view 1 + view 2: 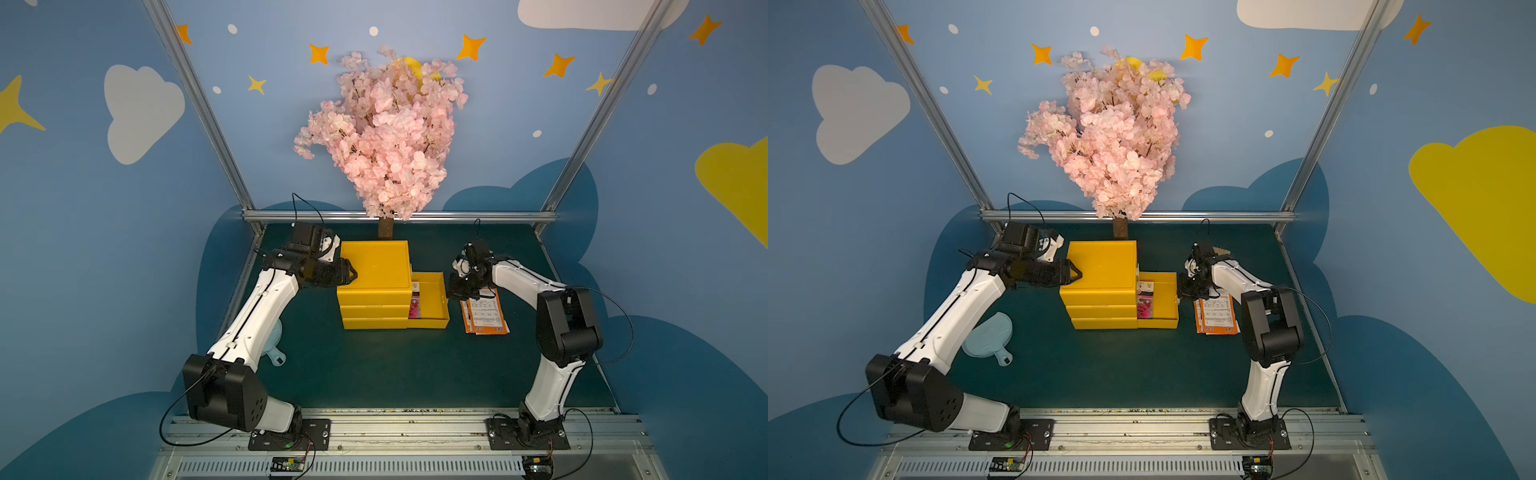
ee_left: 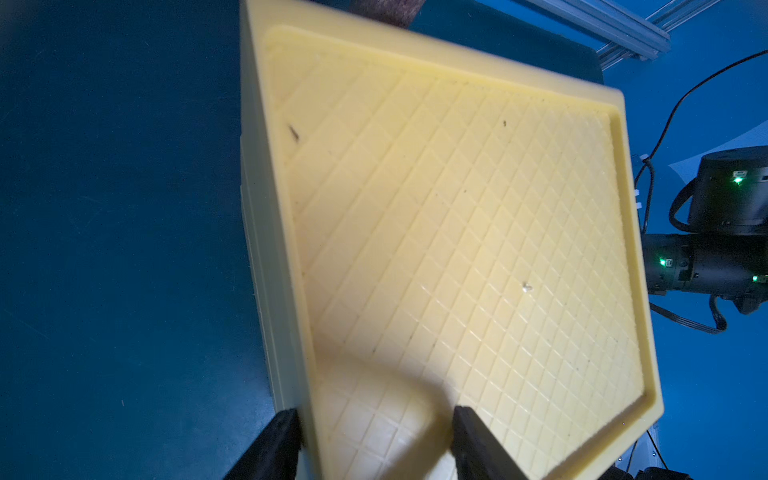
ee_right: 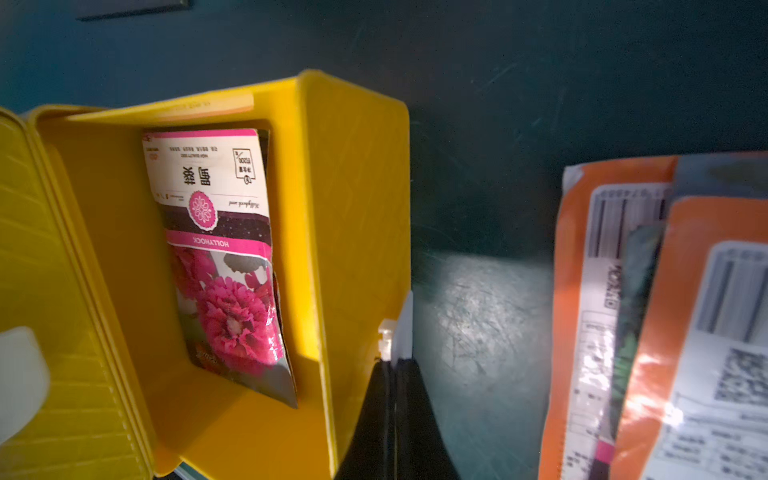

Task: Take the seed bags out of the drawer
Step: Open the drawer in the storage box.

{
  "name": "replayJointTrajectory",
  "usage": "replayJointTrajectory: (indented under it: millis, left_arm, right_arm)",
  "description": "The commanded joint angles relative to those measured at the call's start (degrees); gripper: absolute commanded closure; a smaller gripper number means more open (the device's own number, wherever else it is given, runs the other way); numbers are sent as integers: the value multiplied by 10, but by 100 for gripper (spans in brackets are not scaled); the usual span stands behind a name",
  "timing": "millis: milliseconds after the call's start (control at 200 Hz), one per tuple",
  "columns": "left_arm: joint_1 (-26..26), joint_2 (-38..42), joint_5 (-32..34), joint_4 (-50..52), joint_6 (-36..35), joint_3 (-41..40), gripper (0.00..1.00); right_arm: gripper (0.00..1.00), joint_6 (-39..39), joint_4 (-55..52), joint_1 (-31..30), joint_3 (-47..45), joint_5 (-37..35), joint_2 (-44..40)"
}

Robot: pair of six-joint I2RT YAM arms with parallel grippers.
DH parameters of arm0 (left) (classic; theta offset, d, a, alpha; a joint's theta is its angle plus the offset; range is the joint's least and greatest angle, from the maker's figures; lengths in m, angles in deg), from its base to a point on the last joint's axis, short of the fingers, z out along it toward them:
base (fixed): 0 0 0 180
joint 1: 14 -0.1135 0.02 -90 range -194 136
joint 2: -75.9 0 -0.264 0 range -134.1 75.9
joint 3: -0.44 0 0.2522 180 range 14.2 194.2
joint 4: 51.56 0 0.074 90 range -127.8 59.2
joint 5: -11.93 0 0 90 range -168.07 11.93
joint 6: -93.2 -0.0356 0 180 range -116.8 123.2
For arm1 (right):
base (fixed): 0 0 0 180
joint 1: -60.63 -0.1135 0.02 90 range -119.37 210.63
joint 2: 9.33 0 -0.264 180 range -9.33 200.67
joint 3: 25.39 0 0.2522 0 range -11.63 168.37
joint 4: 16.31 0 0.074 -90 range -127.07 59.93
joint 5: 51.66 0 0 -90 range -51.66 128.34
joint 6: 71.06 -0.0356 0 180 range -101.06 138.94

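A yellow cabinet (image 1: 374, 266) (image 2: 457, 228) has its drawer (image 1: 436, 322) (image 1: 1163, 323) (image 3: 357, 208) pulled out to the right. One seed bag (image 3: 224, 257) (image 1: 414, 305) (image 1: 1145, 305) with magenta flowers lies inside it. Two more seed bags (image 1: 486, 313) (image 1: 1217, 313) (image 3: 665, 332) lie backs up on the mat, right of the drawer. My right gripper (image 3: 392, 365) (image 1: 451, 296) (image 1: 1181, 293) is shut, its tips at a white tab on the drawer's outer front wall. My left gripper (image 2: 374, 415) (image 1: 351, 274) (image 1: 1077, 274) is open and straddles the cabinet's top left edge.
A pale blue flat tool with a handle (image 1: 986, 334) (image 1: 276, 345) lies on the mat under my left arm. A pink blossom tree (image 1: 386, 137) stands right behind the cabinet. Aluminium frame posts and blue walls close in the back and sides.
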Motion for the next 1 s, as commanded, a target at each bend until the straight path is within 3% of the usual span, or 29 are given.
replayJointTrajectory:
  millis: [0, 396, 501, 656, 996]
  left_arm:
    - [6, -31, 2, 28, -6, -25, 40]
    - [5, -30, 1, 28, -7, -26, 40]
    - [6, -30, 1, 28, -6, -24, 40]
    - [6, -30, 1, 27, -6, -24, 40]
    - [6, -29, -2, 18, -4, -33, 40]
  right_arm:
    - [100, 8, -6, 8, 0, 5, -27]
    - [100, 12, -8, 19, 7, -8, -21]
    - [76, 14, -8, 21, 4, -17, -33]
    - [63, 17, -20, 22, 7, -36, -59]
    - [69, 8, -37, -24, 28, -47, -104]
